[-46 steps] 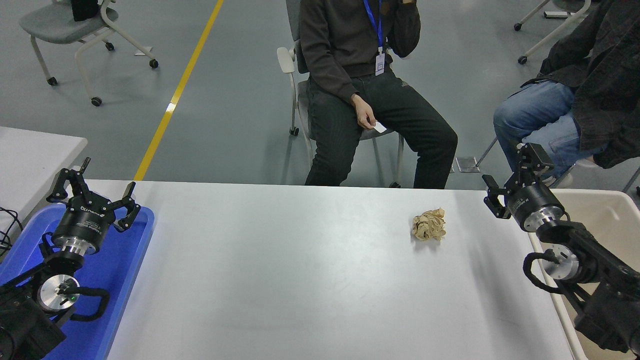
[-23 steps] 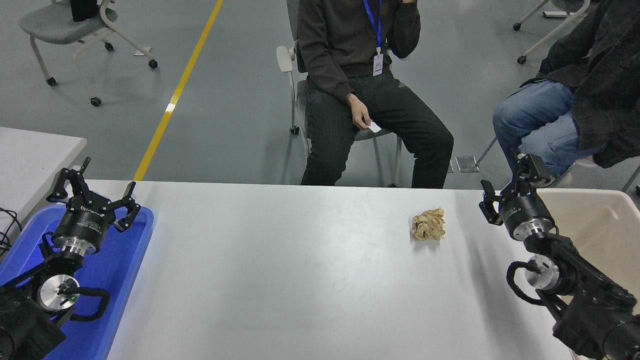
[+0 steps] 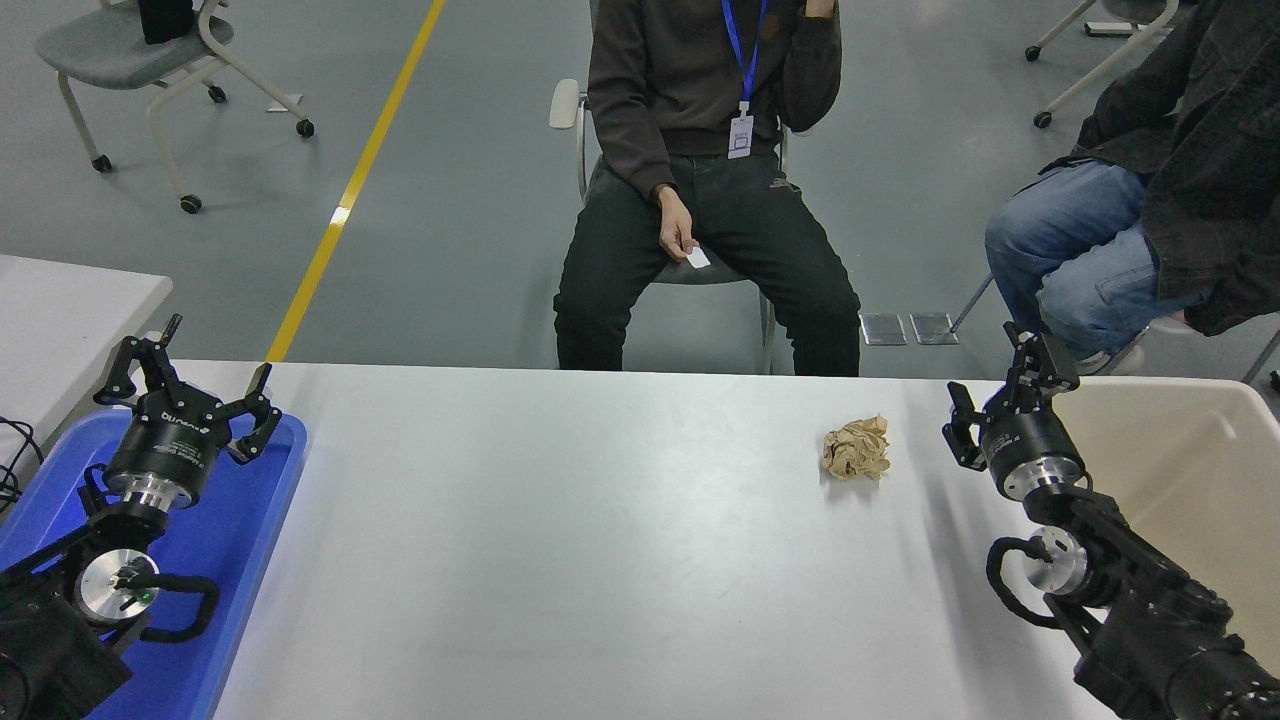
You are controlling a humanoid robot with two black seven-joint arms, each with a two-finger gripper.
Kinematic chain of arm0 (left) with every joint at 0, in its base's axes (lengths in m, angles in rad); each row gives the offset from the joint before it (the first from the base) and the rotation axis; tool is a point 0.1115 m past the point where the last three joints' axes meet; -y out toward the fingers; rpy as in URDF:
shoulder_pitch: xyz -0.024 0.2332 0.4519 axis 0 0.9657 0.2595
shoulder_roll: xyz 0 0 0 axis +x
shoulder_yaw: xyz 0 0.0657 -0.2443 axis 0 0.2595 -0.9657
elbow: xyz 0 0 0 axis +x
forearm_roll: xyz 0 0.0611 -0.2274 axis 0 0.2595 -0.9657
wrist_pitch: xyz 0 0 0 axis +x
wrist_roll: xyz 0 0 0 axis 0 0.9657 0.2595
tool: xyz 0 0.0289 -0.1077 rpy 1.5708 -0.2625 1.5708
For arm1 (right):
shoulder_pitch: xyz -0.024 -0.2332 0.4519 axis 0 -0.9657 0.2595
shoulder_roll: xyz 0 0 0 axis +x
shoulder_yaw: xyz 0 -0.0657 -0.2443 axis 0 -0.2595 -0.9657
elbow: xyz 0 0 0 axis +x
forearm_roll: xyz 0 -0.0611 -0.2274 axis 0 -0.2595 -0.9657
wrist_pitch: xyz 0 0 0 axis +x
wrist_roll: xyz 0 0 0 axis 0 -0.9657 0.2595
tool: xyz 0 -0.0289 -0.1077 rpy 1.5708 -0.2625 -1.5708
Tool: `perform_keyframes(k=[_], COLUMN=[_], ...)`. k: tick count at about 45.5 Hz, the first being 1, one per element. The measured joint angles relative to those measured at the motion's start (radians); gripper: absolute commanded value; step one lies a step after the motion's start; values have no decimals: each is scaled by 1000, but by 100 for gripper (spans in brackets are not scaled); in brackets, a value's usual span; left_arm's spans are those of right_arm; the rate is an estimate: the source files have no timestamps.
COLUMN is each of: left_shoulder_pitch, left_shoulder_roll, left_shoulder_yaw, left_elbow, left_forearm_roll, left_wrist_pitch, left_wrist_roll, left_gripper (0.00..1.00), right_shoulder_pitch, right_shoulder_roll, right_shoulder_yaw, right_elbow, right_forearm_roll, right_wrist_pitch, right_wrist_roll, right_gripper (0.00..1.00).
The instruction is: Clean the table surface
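The table surface (image 3: 600,540) is a wide matte white-grey top. A crumpled ball of brown paper (image 3: 857,449) lies on it at the right, near the far edge. My right gripper (image 3: 1000,400) is open and empty, a short way to the right of the paper ball and above the table's right edge. My left gripper (image 3: 190,370) is open and parked at the lower left, over the blue tray (image 3: 225,560).
A cream bin (image 3: 1190,480) stands off the table's right end. A smaller white table (image 3: 70,310) is at the left. Two people sit at the far side, one in black trousers (image 3: 700,250), one in jeans (image 3: 1080,250). A chair (image 3: 130,50) stands far left.
My right arm has moved down a little, near the edge of the cream bin. The seated person in black has shifted left on the chair. The left arm has not moved.
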Motion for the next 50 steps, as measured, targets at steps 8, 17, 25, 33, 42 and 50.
perform_keyframes(k=[8,17,25,33,42,50], left_shoulder_pitch=[0,0,0,0,0,0], left_shoulder_roll=[0,0,0,0,0,0], left_shoulder_yaw=[0,0,0,0,0,0], left_elbow=[0,0,0,0,0,0], left_forearm_roll=[0,0,0,0,0,0], left_wrist_pitch=[0,0,0,0,0,0], left_wrist_roll=[0,0,0,0,0,0], left_gripper=[100,100,100,100,100,100], right_shoulder_pitch=[4,26,66,122,209,305], right_shoulder_roll=[-1,-17,-61,-120,-165,-184], right_shoulder_yaw=[-18,-85,-187,-324,-508,-721], right_elbow=[0,3,27,66,90,95], right_forearm_roll=[0,-1,-2,-4,-12,-35], right_wrist_pitch=[0,0,1,4,7,9], right_wrist_roll=[-6,-62,-172,-235,-267,-279], right_gripper=[100,100,100,100,100,100])
